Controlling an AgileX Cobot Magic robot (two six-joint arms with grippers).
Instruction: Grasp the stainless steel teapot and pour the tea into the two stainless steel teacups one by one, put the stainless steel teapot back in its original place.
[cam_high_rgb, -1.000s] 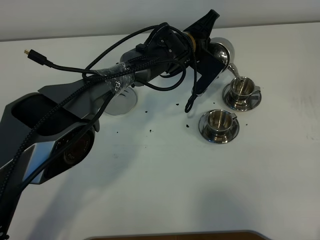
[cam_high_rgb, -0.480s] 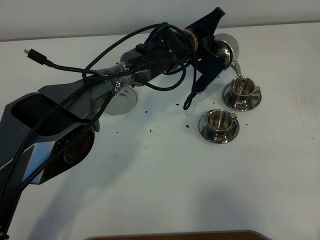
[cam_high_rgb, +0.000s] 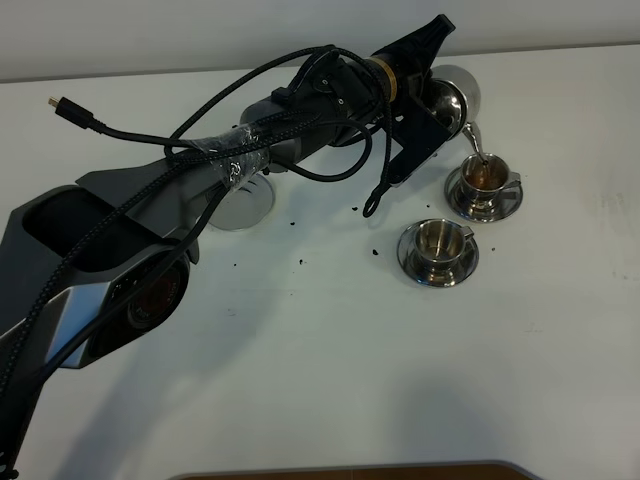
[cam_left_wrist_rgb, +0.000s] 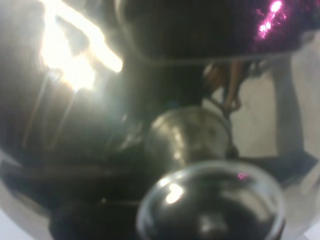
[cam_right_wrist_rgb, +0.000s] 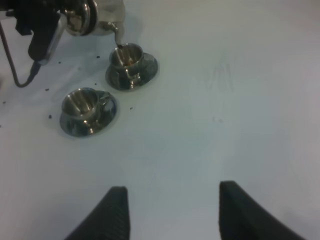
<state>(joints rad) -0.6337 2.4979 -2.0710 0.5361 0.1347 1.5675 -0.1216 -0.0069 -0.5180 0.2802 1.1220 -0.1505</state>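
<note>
Teapot (cam_high_rgb: 458, 92): tipped slightly further than a second ago; amber tea now shows in the far teacup (cam_high_rgb: 485, 178).
Position: held aloft and tilted, spout just above that cup.
Left claw (cam_high_rgb: 420, 120): clenched on the teapot; the contact at the handle is hidden behind the wrist.
Right claw (cam_right_wrist_rgb: 172, 212): released, empty, well apart.
Near teacup (cam_high_rgb: 437, 240): looks unfilled.
Coaster (cam_high_rgb: 243, 208): vacant, partly under the arm.
Risk: over-tilting could flood the cup onto its saucer; spout drift could put tea on the surface (cam_high_rgb: 330, 350).
Obscured: fill level; the left wrist view gives only blurred reflections.
</note>
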